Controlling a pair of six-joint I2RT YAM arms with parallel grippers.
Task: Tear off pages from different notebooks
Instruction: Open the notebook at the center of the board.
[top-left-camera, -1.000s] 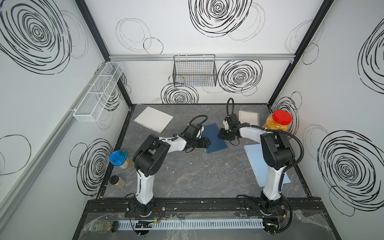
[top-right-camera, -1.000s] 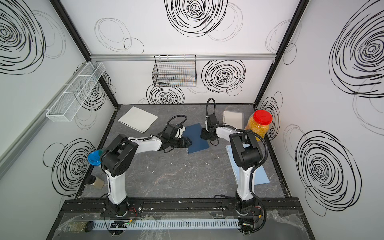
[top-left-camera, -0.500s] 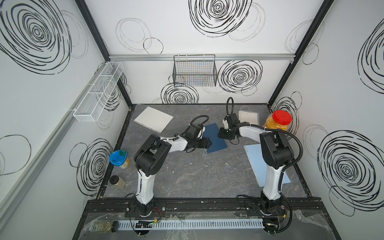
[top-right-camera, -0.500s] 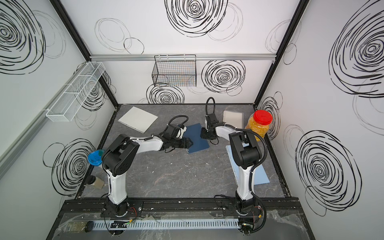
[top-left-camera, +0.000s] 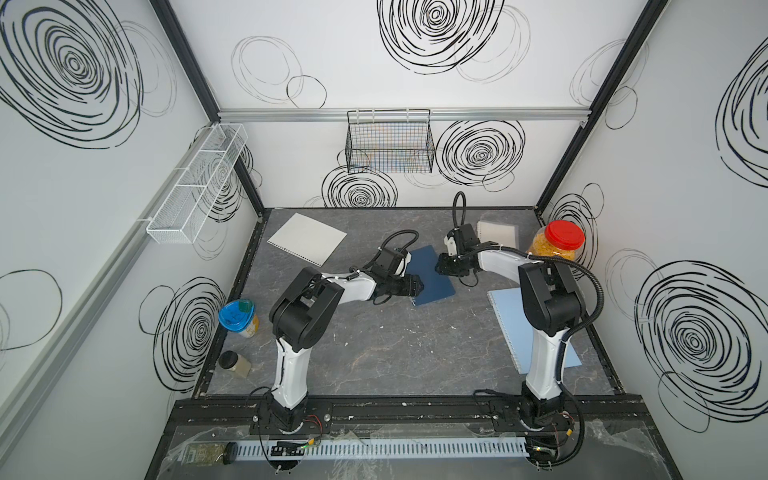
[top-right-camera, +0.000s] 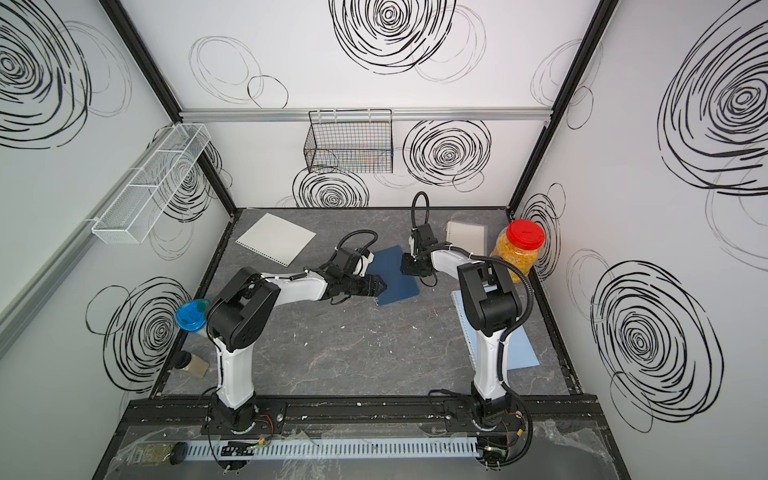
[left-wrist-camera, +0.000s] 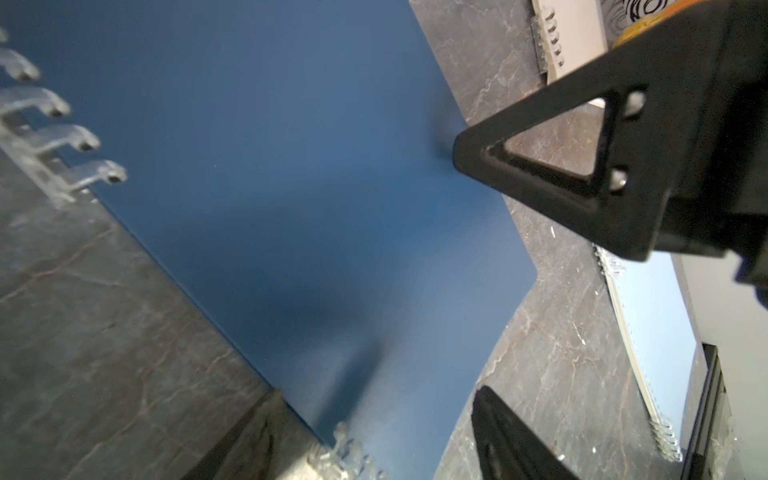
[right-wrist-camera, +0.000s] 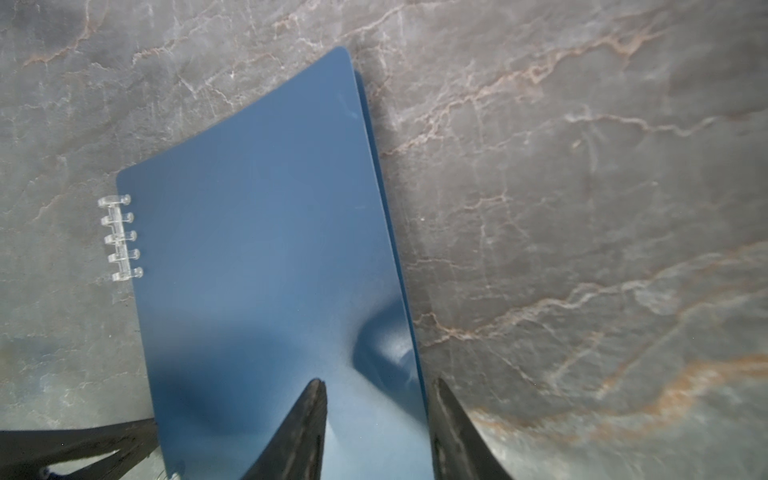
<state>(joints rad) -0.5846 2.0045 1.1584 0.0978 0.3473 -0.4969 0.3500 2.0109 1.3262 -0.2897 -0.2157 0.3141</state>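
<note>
Navy notebook (top-left-camera: 432, 282) stays shut. Left claw (top-left-camera: 419, 286) at its 8 o'clock and right claw (top-left-camera: 440, 267) at 2 o'clock stay open, so nothing tears yet.

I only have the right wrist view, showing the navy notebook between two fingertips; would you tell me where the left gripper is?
Observer: The left gripper is open at the spine edge of the navy notebook.
Operator: Thank you. Is any torn page lying about?
Observer: One loose page lies near the table's far left corner.
Operator: Where is another notebook?
Observer: A light blue notebook lies on the right, partly under the right arm.
</note>
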